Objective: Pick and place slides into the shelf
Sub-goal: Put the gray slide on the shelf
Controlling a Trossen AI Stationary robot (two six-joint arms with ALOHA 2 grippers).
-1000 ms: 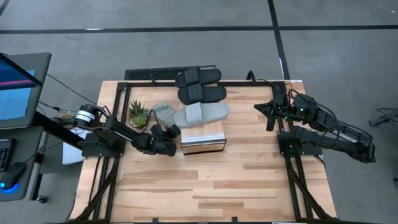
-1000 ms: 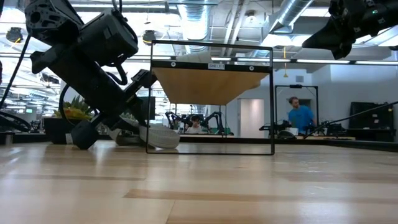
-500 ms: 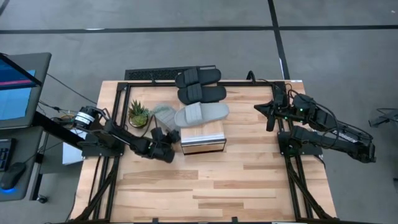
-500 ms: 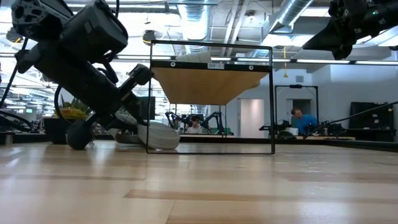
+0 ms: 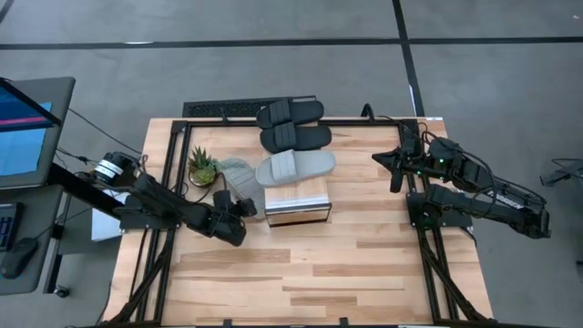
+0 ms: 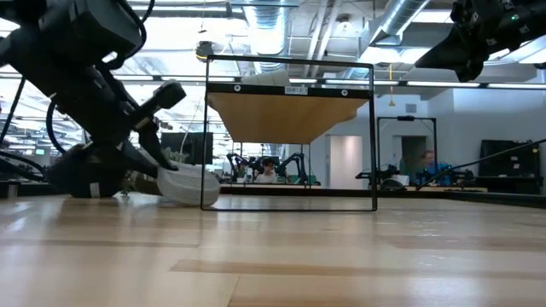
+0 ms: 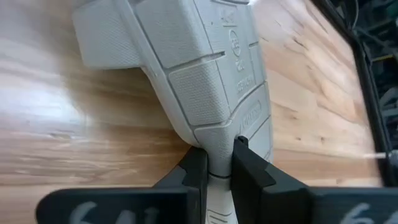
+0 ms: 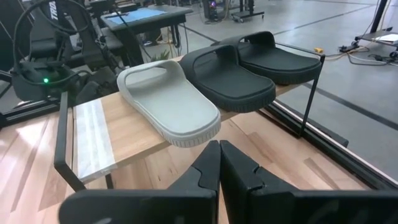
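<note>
Two black slides (image 5: 291, 113) (image 5: 297, 138) and one pale grey-green slide (image 5: 296, 168) lie side by side on top of the shelf (image 5: 297, 210), a light-wood box in a black wire frame. A second pale slide (image 5: 239, 178) is on the table left of the shelf, turned so that its sole (image 7: 205, 74) faces the left wrist camera. My left gripper (image 5: 235, 204) is shut on it. My right gripper (image 5: 393, 169) hangs shut and holds nothing, high at the table's right, pointing toward the shelf. My left gripper pinches the pale slide's narrow end (image 7: 217, 148), the end away from the strap (image 7: 106, 37), between its two fingers (image 7: 247, 171). The fingers come slanting down from the table's near left and lie along the slide. The slide is tipped on edge, and its strap end (image 6: 192, 184) stays low at the table top.
A small potted plant (image 5: 202, 167) stands just left of the held slide. A black grille-like bar (image 5: 223, 109) lies along the far edge. A monitor stand (image 5: 27, 128) is off the table's left. Bare wooden table (image 5: 310, 273) stretches in front of the shelf.
My left gripper has drawn back toward the table's near-left, still shut on the pale slide. The slide has been pulled with it, away from the plant and along the shelf's left side. My right arm has kept still.
</note>
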